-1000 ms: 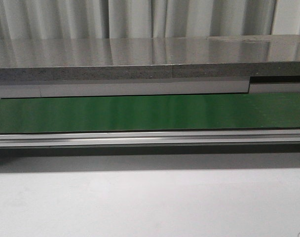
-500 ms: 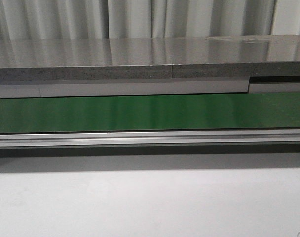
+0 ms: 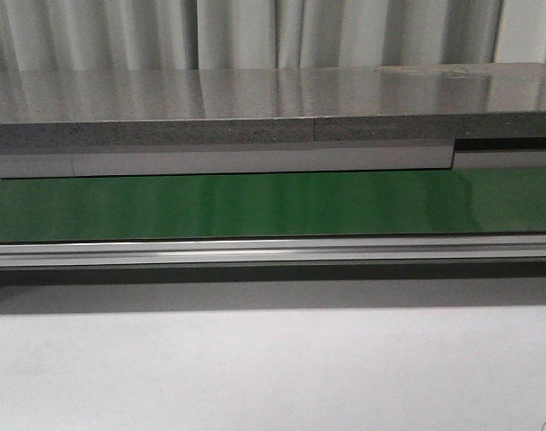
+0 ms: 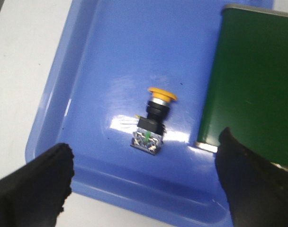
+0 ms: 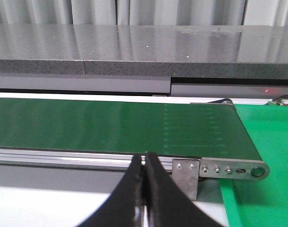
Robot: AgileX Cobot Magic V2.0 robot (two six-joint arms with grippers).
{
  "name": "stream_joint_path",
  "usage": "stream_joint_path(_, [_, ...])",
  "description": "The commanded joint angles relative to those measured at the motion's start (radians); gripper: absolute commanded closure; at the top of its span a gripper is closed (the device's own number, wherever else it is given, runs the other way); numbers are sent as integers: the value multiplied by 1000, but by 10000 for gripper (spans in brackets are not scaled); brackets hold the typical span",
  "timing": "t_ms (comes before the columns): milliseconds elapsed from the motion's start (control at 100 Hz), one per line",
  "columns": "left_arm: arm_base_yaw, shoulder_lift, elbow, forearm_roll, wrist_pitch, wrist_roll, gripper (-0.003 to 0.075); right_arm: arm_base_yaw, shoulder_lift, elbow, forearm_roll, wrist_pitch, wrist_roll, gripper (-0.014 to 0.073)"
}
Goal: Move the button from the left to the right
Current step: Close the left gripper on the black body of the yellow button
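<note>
Front view: only the long green conveyor belt (image 3: 255,205) crosses mid-frame above the white table (image 3: 273,368); no arm or button shows

Left wrist view: the small push button with yellow-orange cap and black body (image 4: 151,122) lies on its side at centre of the glossy blue plastic tray (image 4: 87,71), untouched. The left gripper (image 4: 146,179) hovers spread wide, fingers in the lower corners. Pickup seems pending; next it should descend, straddle the body, close

Right wrist view: the right gripper (image 5: 144,189), bottom centre, is pressed together, empty, facing the belt
</note>
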Motion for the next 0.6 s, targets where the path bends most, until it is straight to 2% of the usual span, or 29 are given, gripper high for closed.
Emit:
stream_joint_path(0, [23,64,-66,7,-97,20,139,1,-21,-14,-7,-85,-2,661])
stream_joint_path(220, [36,229,-130,14,-125,67,139,1,-21,-14,-7,-85,-2,661])
stream_joint_path(590, [39,360,-141,8,-129,112,139,1,-21,-14,-7,-85,-2,661])
